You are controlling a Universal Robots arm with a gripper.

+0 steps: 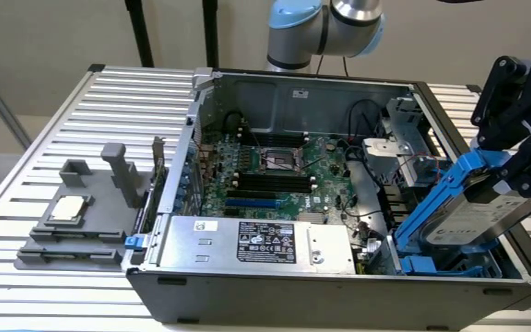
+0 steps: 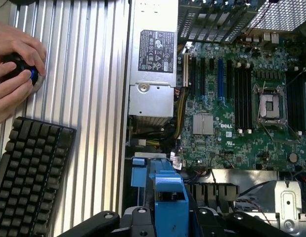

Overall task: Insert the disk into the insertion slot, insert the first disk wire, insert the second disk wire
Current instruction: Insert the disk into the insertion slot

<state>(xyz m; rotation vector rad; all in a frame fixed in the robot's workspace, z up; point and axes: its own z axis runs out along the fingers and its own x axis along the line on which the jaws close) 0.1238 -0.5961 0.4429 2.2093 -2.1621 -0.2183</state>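
Note:
The disk, a silver drive with a white label in a bright blue carrier, hangs tilted over the open computer case at the exterior view's right, its lower end nearest the case. My black gripper is shut on the disk's upper end. Below the disk's lower end, the insertion slot shows its blue rails at the case's near right corner. In the wrist view the blue carrier sits between my gripper's black fingers. I cannot pick out the first or second disk wire among the cables in the case.
A grey power-supply box lies along the case's front edge, with the motherboard behind it. A grey metal cage stands at the back right. A grey fixture sits on the slatted table. A keyboard and a person's hands are beside the case.

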